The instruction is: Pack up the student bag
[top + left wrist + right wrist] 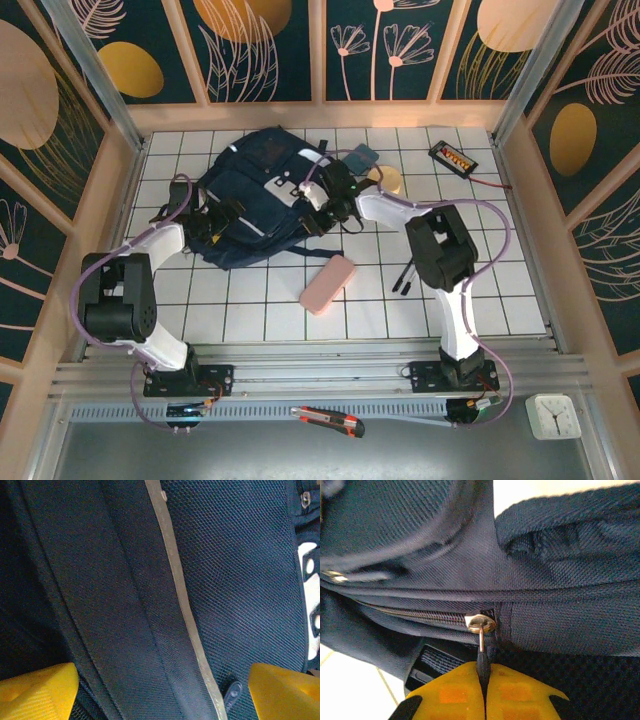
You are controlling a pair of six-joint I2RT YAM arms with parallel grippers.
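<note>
The right gripper (484, 682) is clamped on the zip pull (482, 652) of the student bag (245, 200), which lies toward the far side of the table (520, 300). Draw steadily along the zip line. The left gripper (160, 690), jaws spread and empty, could steady the fabric.

The table (480, 290) has a white top ruled into square tiles by thin grey lines, brightly lit and glaring a little near its far edge. Panelled walls (270, 50) enclose it on three sides: dark teal, printed with gold ovals and pale line-drawn leaves and flowers, and divided by light wooden slats (318, 50). Slanted aluminium posts (92, 70) stand at the far corners. A ribbed metal rail (330, 375) runs along the near edge, with a dull grey surface (250, 450) beyond it.
</note>
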